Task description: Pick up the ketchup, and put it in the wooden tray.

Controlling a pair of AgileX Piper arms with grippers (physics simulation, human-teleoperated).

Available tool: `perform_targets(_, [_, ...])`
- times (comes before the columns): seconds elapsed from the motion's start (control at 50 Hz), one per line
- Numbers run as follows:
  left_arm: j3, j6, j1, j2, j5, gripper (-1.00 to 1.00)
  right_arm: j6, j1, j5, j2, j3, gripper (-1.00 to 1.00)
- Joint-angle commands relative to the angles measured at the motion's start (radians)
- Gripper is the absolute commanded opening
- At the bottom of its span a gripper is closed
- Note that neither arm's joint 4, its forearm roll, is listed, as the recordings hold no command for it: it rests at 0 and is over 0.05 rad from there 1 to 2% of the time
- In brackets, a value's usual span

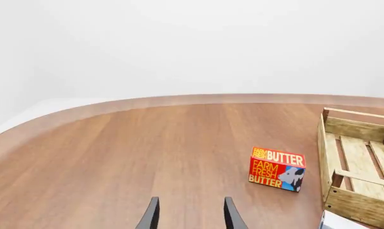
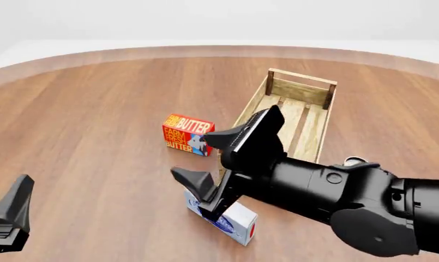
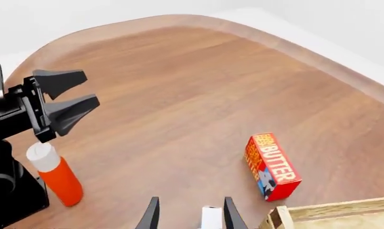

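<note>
Left gripper (image 1: 192, 217), left wrist view: only the two dark tips show. They sit apart with bare tabletop between them, so it's holding nothing.
Butter box (image 1: 277, 168): standing upright on the table (image 1: 115, 157), near the long side of the wooden tray (image 1: 360, 164) but not touching it.
White box (image 1: 342, 222): just a corner pokes in beside the tray.
Ketchup from this view: not visible. My guess is this camera looks right past it.
Right gripper (image 2: 223, 157), front view: it's huge in the frame, with the jaws spread wide and nothing between them. It hangs over the white box, just beside the tray's near end.
Left gripper, front view: low in the near left corner, well apart from everything else.
Tray contents: looks empty from what shows, though the right arm hides the near part.
Ketchup, front view: can't find it, it's probably outside the frame.
Ketchup (image 3: 59, 180), right wrist view: finally there! It stands upright with its white cap on top, just beside the left arm's base and below the left gripper's parted fingers. It's well apart from the tray.
Right fingertips: parted, with a bit of white between them. That reads as the box underneath, not something gripped.
Why this setup: the bottle is on the left arm's side, so I'd say the left arm is the one to grab it. The right one is out over the white box.
Progress: the pick hasn't started.
</note>
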Motion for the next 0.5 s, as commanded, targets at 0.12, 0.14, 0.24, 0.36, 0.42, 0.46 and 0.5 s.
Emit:
perform_targets(0.12, [0.000, 0.000, 0.000, 0.000, 0.000, 1.00, 0.013, 0.121, -0.041, 0.162, -0.090, 1.00])
perform_targets(0.14, [0.000, 0.000, 0.000, 0.000, 0.000, 1.00, 0.013, 0.121, -0.041, 0.162, -0.090, 1.00])
perform_targets(0.24, [0.000, 0.000, 0.000, 0.000, 0.000, 1.00, 0.016, 0.186, -0.062, 0.253, -0.138, 1.00])
perform_targets(0.36, [0.000, 0.000, 0.000, 0.000, 0.000, 1.00, 0.006, 0.299, -0.079, 0.405, -0.230, 1.00])
perform_targets(0.42, [0.000, 0.000, 0.000, 0.000, 0.000, 1.00, 0.004, 0.309, -0.081, 0.418, -0.237, 1.00])
perform_targets(0.46, [0.000, 0.000, 0.000, 0.000, 0.000, 1.00, 0.003, 0.313, -0.081, 0.422, -0.240, 1.00])
perform_targets(0.5, [0.000, 0.000, 0.000, 0.000, 0.000, 1.00, 0.004, 0.322, -0.081, 0.432, -0.248, 1.00])
